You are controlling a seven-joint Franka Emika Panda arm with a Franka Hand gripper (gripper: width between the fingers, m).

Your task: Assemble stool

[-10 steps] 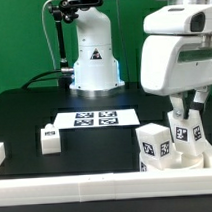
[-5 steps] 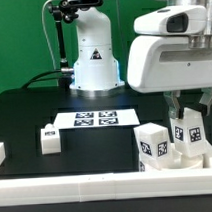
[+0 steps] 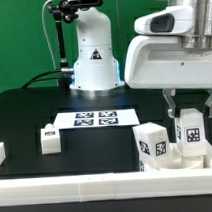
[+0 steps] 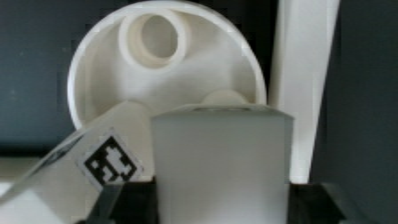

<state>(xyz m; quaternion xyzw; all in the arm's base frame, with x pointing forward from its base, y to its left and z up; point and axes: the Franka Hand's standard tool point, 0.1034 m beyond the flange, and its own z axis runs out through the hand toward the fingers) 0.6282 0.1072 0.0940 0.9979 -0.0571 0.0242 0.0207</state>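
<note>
On the black desk (image 3: pixel 24 113) the end effector (image 3: pixel 190 108) clasps an upright leg (image 3: pixel 191 130) on the seat (image 3: pixel 181 159), beside a seemingly fitted leg (image 3: pixel 153 144); a loose leg (image 3: pixel 48 140) waits at the exterior view's left.

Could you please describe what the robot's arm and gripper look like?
The arm is glossy white, with bulky rounded shells and a silver metal joint above them. The gripper has a boxy white body and slim grey fingers.
</note>
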